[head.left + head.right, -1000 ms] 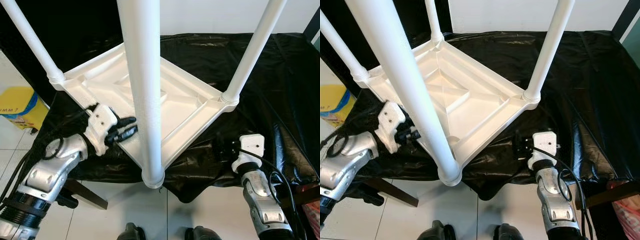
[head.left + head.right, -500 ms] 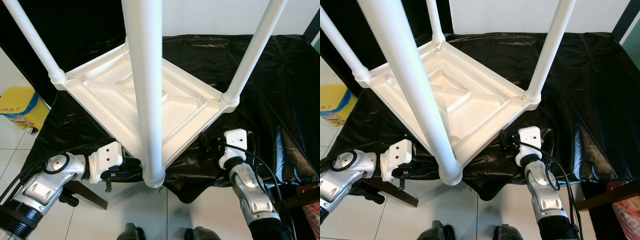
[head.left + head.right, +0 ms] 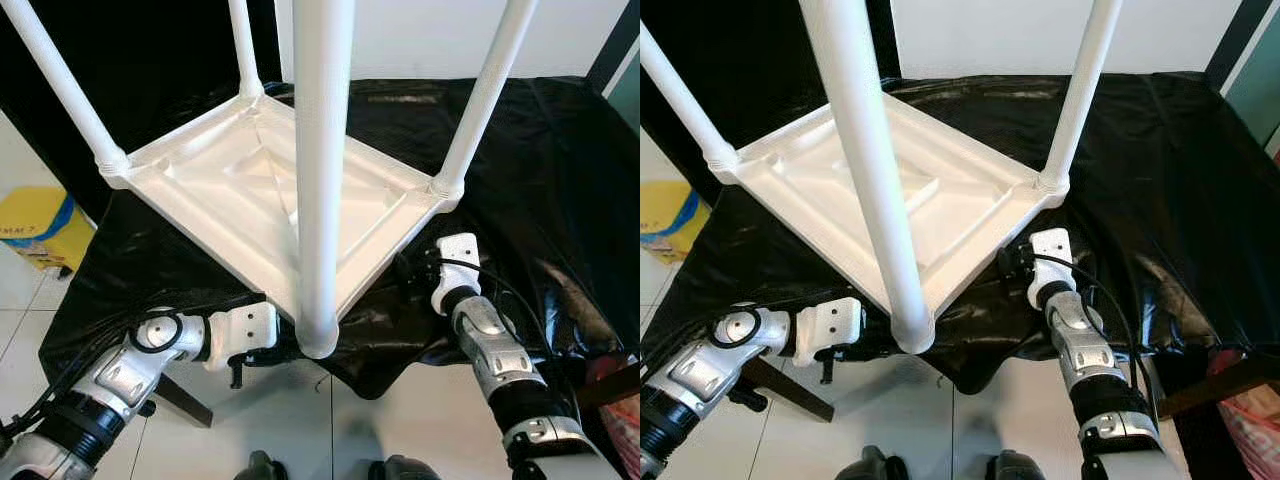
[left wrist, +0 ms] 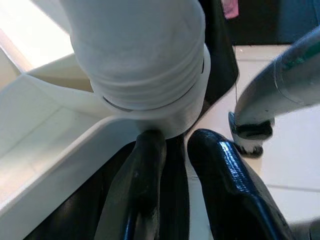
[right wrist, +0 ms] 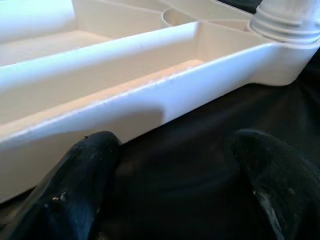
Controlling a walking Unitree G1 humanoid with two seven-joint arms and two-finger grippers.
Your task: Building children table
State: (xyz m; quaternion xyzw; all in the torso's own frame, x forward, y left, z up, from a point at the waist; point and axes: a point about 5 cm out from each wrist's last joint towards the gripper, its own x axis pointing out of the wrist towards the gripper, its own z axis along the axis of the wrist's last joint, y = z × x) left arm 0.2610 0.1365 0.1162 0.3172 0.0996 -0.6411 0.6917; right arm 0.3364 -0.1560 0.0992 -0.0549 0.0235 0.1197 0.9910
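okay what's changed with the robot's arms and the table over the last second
The left gripper dropped from beside the tabletop's left edge to below the near corner, fingers now at the near leg's socket. The right gripper moved forward to the upturned white table's right edge, fingers open. Nothing was grasped. The table stayed upside down on the black sheet.

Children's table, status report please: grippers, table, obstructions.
Left gripper open under near leg socket. Right gripper open at table rim. Table upside down on black sheet.
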